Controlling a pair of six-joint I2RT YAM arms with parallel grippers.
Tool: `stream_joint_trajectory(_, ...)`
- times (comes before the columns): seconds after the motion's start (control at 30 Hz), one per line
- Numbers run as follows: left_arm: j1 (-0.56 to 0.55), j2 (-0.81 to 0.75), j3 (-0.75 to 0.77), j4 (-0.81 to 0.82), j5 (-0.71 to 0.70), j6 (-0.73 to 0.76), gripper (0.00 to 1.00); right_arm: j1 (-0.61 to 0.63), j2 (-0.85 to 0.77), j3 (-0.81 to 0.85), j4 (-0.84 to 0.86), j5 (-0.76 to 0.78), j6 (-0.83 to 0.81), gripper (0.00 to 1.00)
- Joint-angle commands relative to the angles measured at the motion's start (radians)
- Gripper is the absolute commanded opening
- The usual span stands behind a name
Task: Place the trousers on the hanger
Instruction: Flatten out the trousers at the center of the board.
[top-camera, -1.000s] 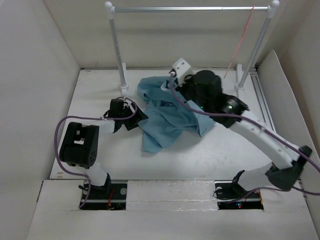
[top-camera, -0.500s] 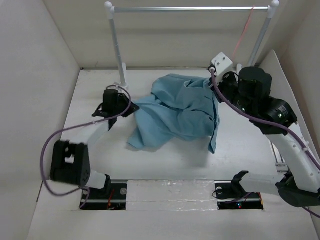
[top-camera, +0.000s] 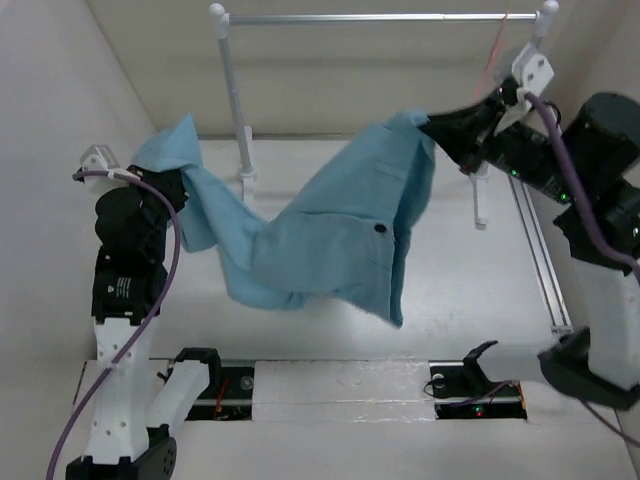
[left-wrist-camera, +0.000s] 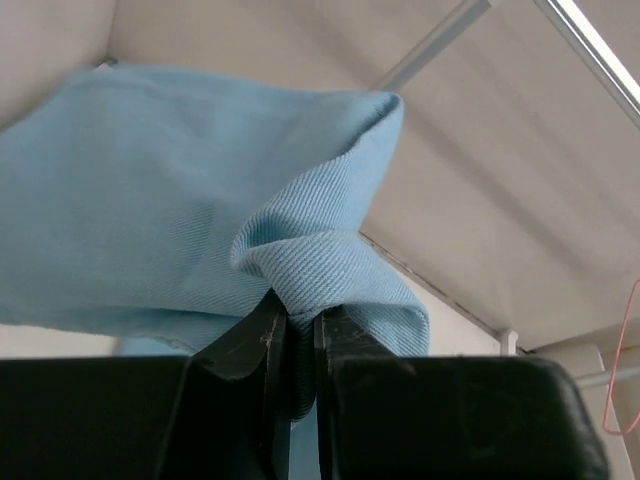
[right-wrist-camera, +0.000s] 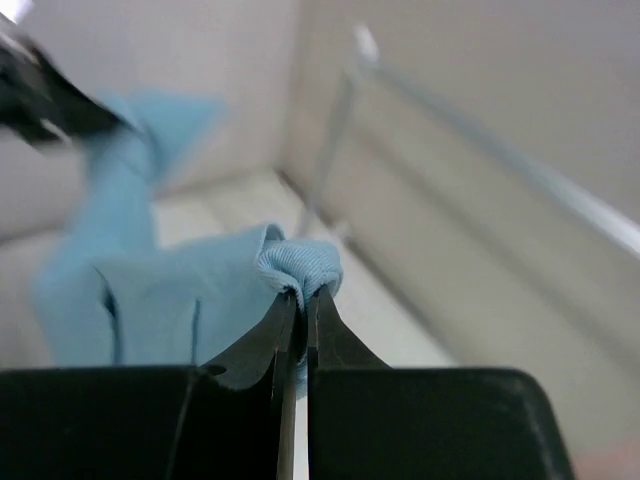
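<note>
The left gripper (left-wrist-camera: 295, 318) has its 2 fingers pressed together on a bunched fold of the trousers (top-camera: 330, 220). The right gripper (right-wrist-camera: 303, 298) pinches another rolled edge the same way. Only the wrist views show these grips closely, with cloth squeezed in the narrow slit between the black fingers.

The top view shows what they miss: the trousers hang in the air, stretched in a sagging span between the 2 grippers, their lower folds drooping toward the white table (top-camera: 480, 290). The dark button (top-camera: 380, 229) faces up near the middle. The left end is held high at the left wall and the right end near the right post of the silver rail (top-camera: 380, 17). The pink hanger (top-camera: 497, 45) hangs from that rail, just beside the right gripper; the trousers are not on it.

Half a second earlier the trousers lay heaped on the table with the left gripper low and the right one already holding an edge up. Since then both arms have risen and spread apart, lifting the cloth clear.
</note>
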Motion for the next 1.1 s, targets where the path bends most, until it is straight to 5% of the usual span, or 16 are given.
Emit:
stream_joint_trajectory(0.0,0.001,-0.024,-0.011,-0.114,0.018,0.038,0.0,-0.192,-0.243,-0.409,0.063,0.049,0.053,0.0)
stream_joint_trajectory(0.17,-0.047,-0.13,-0.262,-0.187,0.15,-0.046,0.0,-0.445,-0.476,-1.063,0.127,0.417,0.053,0.0)
stream_joint_trajectory(0.4,-0.068,-0.065,-0.396,-0.378,0.113,-0.022,0.0,-0.48,-0.458,-1.005,0.085,0.538,0.021,0.0)
stream_joint_trajectory(0.5,-0.068,-0.025,-0.331,-0.442,0.051,-0.001,0.0,-0.48,-0.466,-1.004,0.028,0.53,0.018,0.0)
stream_joint_trajectory(0.53,-0.068,-0.022,-0.304,-0.456,0.015,0.0,0.04,-0.48,-0.494,-1.032,0.016,0.516,0.019,0.0)
stream_joint_trajectory(0.57,-0.068,0.006,-0.214,-0.417,-0.059,0.0,0.41,-0.457,-0.534,-1.082,-0.016,0.434,0.042,0.0)
stream_joint_trajectory(0.7,-0.068,0.075,-0.108,-0.296,-0.083,0.005,0.51,-0.446,-0.599,-1.197,-0.096,0.328,0.073,0.0)
stream_joint_trajectory(0.77,-0.068,0.156,-0.094,-0.216,-0.098,0.012,0.67,-0.421,-0.64,-1.274,-0.144,0.276,0.058,0.0)
stream_joint_trajectory(0.93,-0.02,0.46,-0.01,-0.051,-0.002,0.081,0.67,-0.386,-0.588,-1.317,-0.262,0.173,-0.011,0.0)
stream_joint_trajectory(1.07,-0.02,0.8,0.133,-0.033,0.087,0.144,0.62,-0.293,-0.71,-1.36,-0.296,0.127,0.002,0.0)
